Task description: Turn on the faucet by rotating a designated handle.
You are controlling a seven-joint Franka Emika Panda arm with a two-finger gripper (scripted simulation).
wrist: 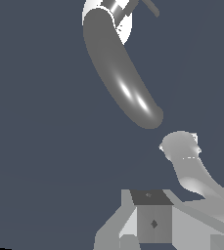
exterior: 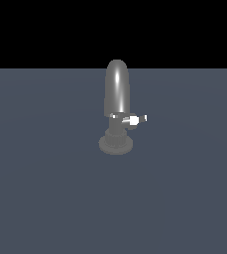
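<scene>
A: Faucet (exterior: 117, 94) is standing in the middle of the gray surface (exterior: 45, 198). Its tall shiny spout is going up toward twelve o'clock from its round base.

B: Where is the handle (exterior: 134, 119)?

A: It is sticking out from the thin neck toward three o'clock in the exterior view. It is small, white and gray.

B: Is the arm showing there?

A: No. Only the wrist view is showing any of the robot. The spout (wrist: 123, 73) is looking like a long gray tube there, and the white hub (wrist: 124, 20) is peeking out at its far end.

B: What is the gripper (wrist: 152, 222) doing?

A: It is showing as gray blocks at the picture's edge. I cannot tell if it is open or closed. It is not holding anything that I can see.

B: What could go wrong?

A: The handle is tiny and sitting right beside the neck. I think the gripper could be bumping the spout or sliding off the stub. Then the handle would not be turning.
</scene>
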